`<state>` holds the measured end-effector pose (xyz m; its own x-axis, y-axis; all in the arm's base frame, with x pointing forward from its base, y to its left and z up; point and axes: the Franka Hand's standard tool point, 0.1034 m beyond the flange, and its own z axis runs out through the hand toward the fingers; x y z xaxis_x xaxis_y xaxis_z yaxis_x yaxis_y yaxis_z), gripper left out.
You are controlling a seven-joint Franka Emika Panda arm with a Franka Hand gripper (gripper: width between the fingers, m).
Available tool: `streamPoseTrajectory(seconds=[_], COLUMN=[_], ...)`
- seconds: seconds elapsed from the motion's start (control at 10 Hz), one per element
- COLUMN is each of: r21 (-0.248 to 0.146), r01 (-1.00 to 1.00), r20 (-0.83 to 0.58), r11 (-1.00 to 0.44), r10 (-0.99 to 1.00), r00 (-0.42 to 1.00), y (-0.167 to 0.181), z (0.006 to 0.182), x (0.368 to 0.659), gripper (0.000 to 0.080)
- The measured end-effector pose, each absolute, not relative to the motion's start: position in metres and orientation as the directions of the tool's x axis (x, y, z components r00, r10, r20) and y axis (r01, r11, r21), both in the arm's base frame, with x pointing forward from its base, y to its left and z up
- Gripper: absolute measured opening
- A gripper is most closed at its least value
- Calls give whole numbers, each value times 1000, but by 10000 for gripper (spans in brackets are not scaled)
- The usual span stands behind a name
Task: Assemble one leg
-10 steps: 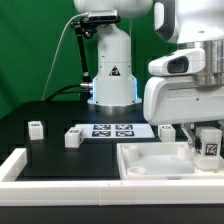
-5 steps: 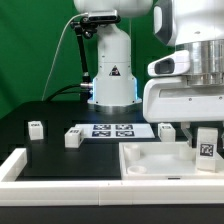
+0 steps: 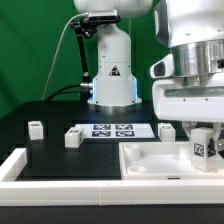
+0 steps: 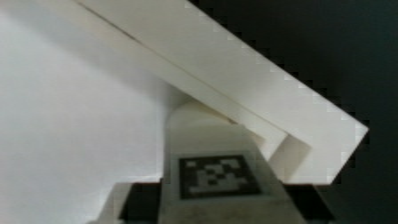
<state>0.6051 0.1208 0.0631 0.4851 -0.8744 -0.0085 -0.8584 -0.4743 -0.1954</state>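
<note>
1. Edging (image 3: 12, 166) of white ran along the near side of the black table (image 3: 60, 155) and turned back at the exterior view's left corner, closing off that side. The dark surface behind it lay open.
2. A far-left post (image 3: 35, 128) and a second post (image 3: 72, 138), both small and white, stood well apart from each other with bare table around each.
3. The marker board (image 3: 113, 129) lay flat in the middle, in front of the arm's base (image 3: 112, 75). A third post (image 3: 166, 130) stood near the board's right end, close beside the wrist housing.
4. The tray-like part (image 3: 150, 160) lay at the near right, its front rim close to the edging. Its right end passed behind the arm's hardware and out of frame.
5. The gripper (image 3: 203, 140) hung at the exterior view's right, clamped on the leg (image 3: 203, 149). The leg was upright, its tag faced the camera, and it sat over the tray-like part's right end. The tray-like part's rim hid the leg's foot, so contact with the floor could not be judged.
6. In the wrist view the tray-like part's rim ran diagonally close past the leg, with black table beyond it. The picture was soft, and the fingers (image 4: 139, 205) were cut off at the frame edge.
</note>
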Motion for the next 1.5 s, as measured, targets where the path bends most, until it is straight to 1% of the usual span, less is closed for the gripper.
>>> streamPoseTrajectory(seconds=[0.1,0.2,0.3,0.5,0.6,0.7,0.8,0.9,1.0,1.1,1.2,1.3,1.4,1.5], r21=[-198,-196,-189,-176,-170,-157,-161,-161,-165,-159,-147,-160,-174,-180], r01=[-898,-947,-970,-984,-985,-983,-984,-984,-985,-987,-988,-970,-933,-896], r20=[-33,-71,-95,-122,-127,-155,-151,-151,-147,-145,-149,-129,-105,-88], r11=[-392,-256,-152,-32,-14,100,73,71,50,19,-42,-184,-315,-406], r10=[-913,-959,-980,-991,-991,-985,-987,-987,-989,-989,-987,-970,-936,-900], r00=[406,274,172,54,36,-75,-48,-46,-25,4,64,205,336,426], y=[120,120,120,121,121,121,121,121,121,123,128,130,130,130], z=[63,63,63,63,64,64,64,64,64,64,67,70,70,70], x=[605,605,605,605,605,605,605,605,605,605,606,609,609,609], gripper=[290,290,290,290,290,290,290,406,406,538,626,642,642,648])
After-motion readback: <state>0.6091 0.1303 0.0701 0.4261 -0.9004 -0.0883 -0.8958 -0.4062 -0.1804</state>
